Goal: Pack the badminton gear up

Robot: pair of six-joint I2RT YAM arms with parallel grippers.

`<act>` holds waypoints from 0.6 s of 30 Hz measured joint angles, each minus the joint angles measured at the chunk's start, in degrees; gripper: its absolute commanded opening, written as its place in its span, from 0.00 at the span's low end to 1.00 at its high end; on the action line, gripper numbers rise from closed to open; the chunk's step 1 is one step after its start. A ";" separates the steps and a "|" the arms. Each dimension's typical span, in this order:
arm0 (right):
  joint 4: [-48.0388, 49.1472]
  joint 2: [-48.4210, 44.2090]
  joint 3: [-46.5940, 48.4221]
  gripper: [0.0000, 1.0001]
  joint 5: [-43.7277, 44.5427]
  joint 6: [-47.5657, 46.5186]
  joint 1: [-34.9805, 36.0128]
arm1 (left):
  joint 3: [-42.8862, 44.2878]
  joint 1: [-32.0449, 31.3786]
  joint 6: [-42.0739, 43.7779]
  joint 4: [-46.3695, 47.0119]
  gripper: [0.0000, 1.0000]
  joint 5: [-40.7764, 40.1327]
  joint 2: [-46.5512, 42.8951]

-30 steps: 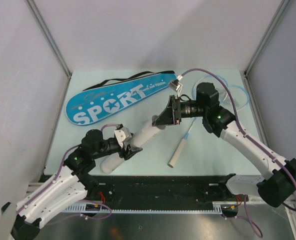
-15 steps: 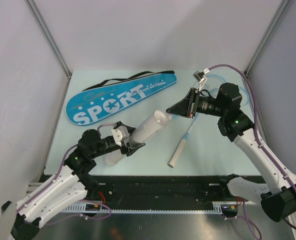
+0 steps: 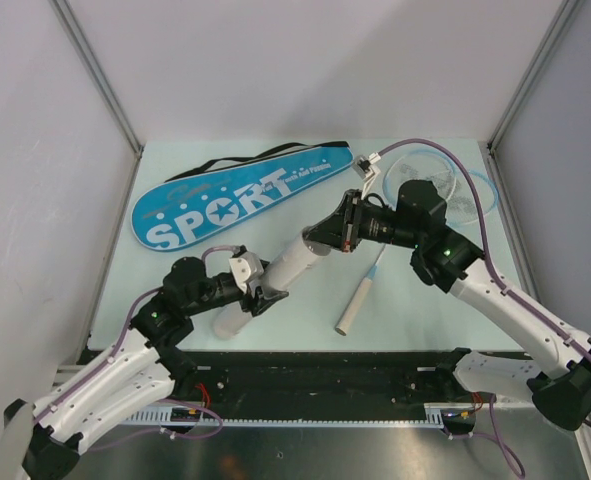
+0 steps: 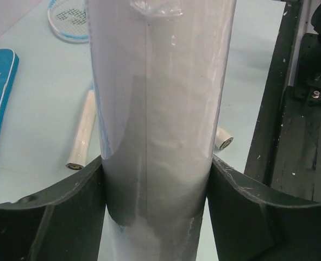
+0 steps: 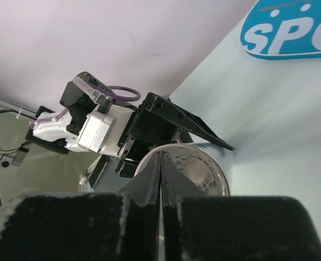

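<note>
Top external: right pincer (image 3: 323, 237) at tube (image 3: 275, 280) mouth, shut on nothing. Left pincer (image 3: 259, 297) clamped around tube, tilted off worktop (image 3: 445, 310), nearer than blue cover (image 3: 225, 200). Right wrist alone: probable shuttlecock (image 5: 198, 163), netted white, inside mouth, so loading under way. Left wrist alone: two racket handles (image 4: 80, 138) flanking tube.

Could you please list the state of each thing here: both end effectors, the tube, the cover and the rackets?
left end effector: closed around the white tube.
right end effector: shut, holding nothing, tips at the tube's far end.
white tube: gripped at mid-length; open at the far end.
racket cover: lying flat on the table, untouched.
rackets: lying on the table, outside the cover.
</note>
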 measured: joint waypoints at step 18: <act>-16.24 -13.27 -1.79 0.80 10.38 -10.43 -12.22 | 12.57 -0.26 -12.11 1.05 0.19 -6.64 12.61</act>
